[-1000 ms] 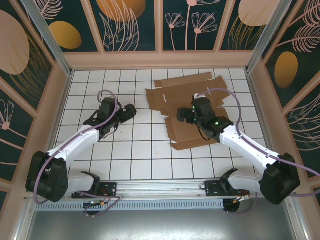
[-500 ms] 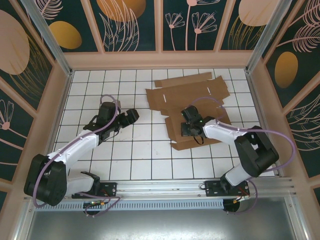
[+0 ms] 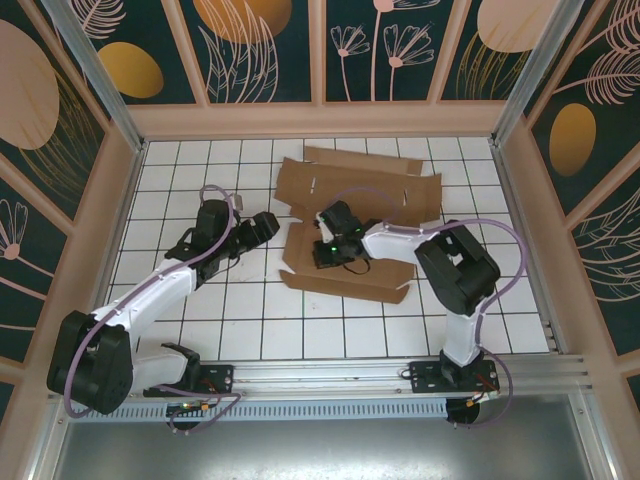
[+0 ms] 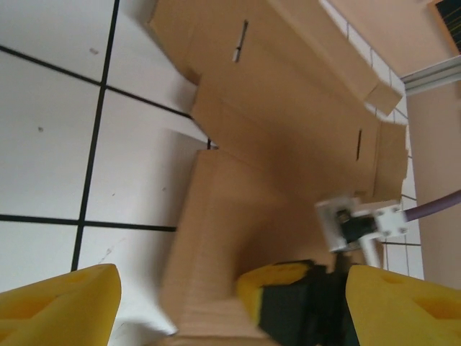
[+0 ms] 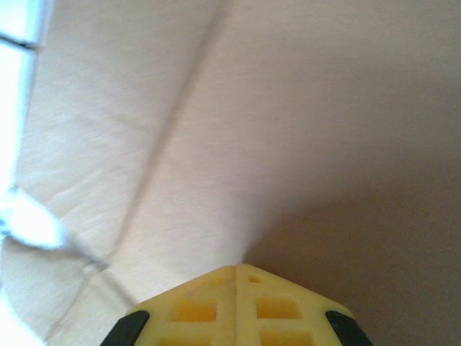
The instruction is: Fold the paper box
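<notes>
Right gripper [image 5: 238,268] is closed all the way, yellow fingertips meeting with nothing between them. In the right wrist view the tips sit right against plain cardboard, beside a crease. It looks like a push, not a pinch: closed tips make a blunt point to pin or slide the sheet.

Left gripper [image 3: 262,228] has its yellow fingers wide apart and holds nothing. It hangs just off the sheet's left edge and faces it, probably lined up to catch a side flap once the sheet is steady.

Plain brown die-cut cardboard paper box [image 3: 420,190] is a mostly flat blank on the white tiled table with black grid lines [image 3: 200,330]. It lies at centre and a bit right of it, toward the far half, with slits and tabs showing. The right arm reaches across it to the left-middle panel. The near-left panel may be slightly lifted; can't confirm.

Fold is at an early stage, with no walls up.

No brand, label or print can be read on the cardboard. Green indicator lights show on the right wrist.
</notes>
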